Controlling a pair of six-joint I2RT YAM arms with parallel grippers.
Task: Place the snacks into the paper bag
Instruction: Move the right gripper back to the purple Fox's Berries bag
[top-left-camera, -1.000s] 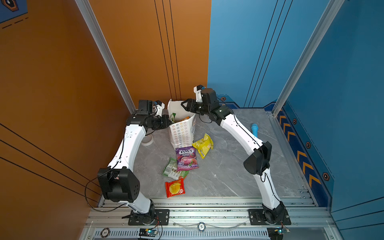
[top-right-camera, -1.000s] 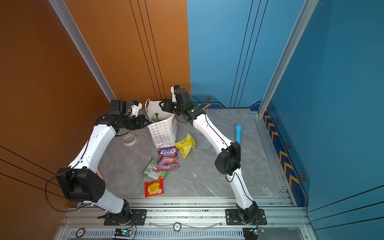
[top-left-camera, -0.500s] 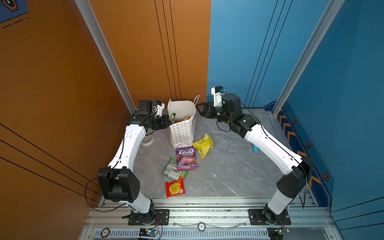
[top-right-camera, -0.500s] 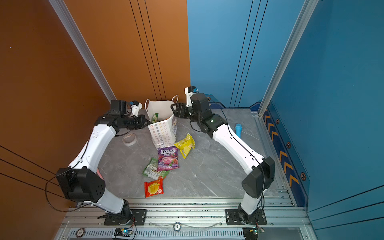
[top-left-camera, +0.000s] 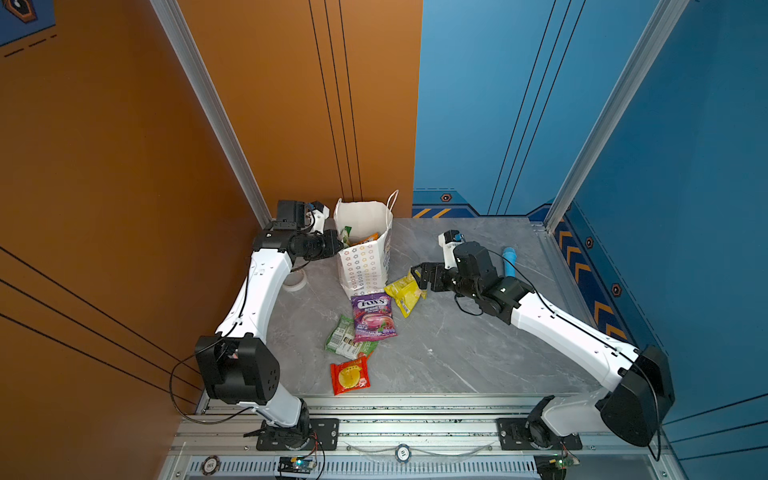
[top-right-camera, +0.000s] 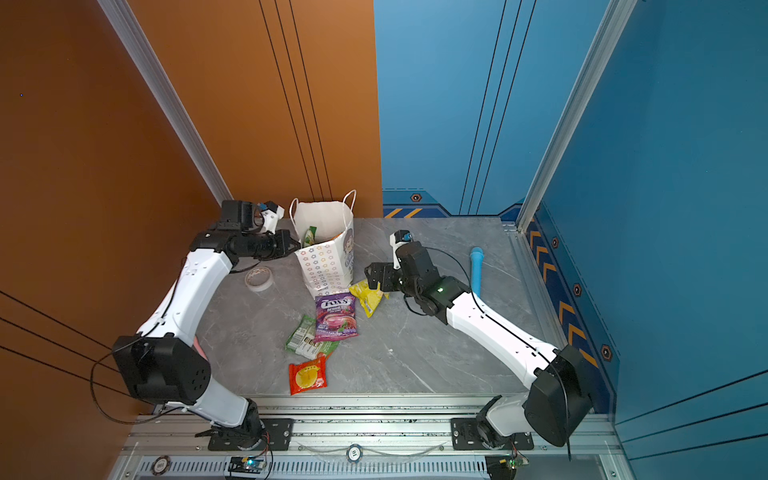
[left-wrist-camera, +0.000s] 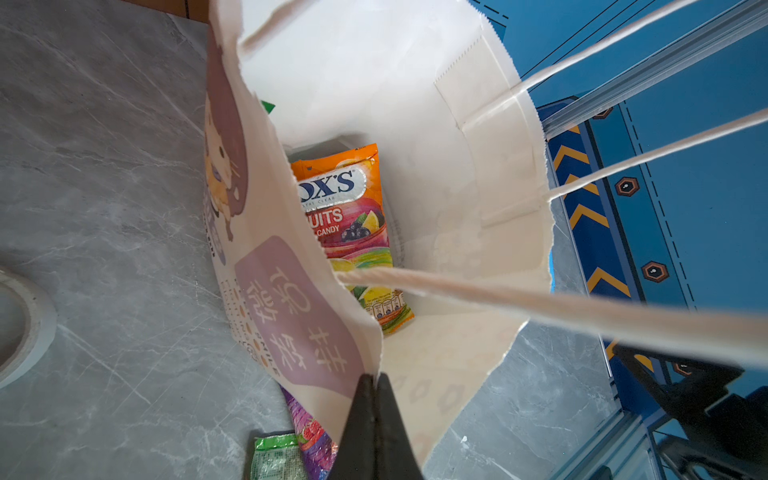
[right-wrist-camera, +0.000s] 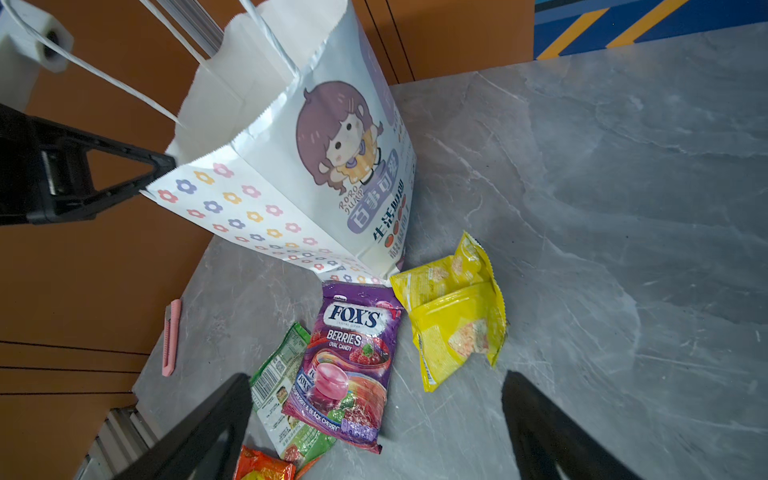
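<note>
Holding bag (top-left-camera: 363, 257) rim pinched in left tool (left-wrist-camera: 376, 390); right tool (top-left-camera: 422, 276) is hanging wide, empty, yellow pouch (top-left-camera: 403, 293) lying just ahead on worktop (top-left-camera: 457, 353). Next likely: drop, straddle purple packet, close, carry over rim.

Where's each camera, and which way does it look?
Both top views: high in front, looking down at the table; left arm, right arm show.
Left wrist: on its arm, looking into the paper bag at the orange packet; left gripper, shut on the rim, shows.
Right wrist: on its arm, looking down at the purple packet and yellow pouch; open right gripper shows.
Wrist views share the bag.
</note>
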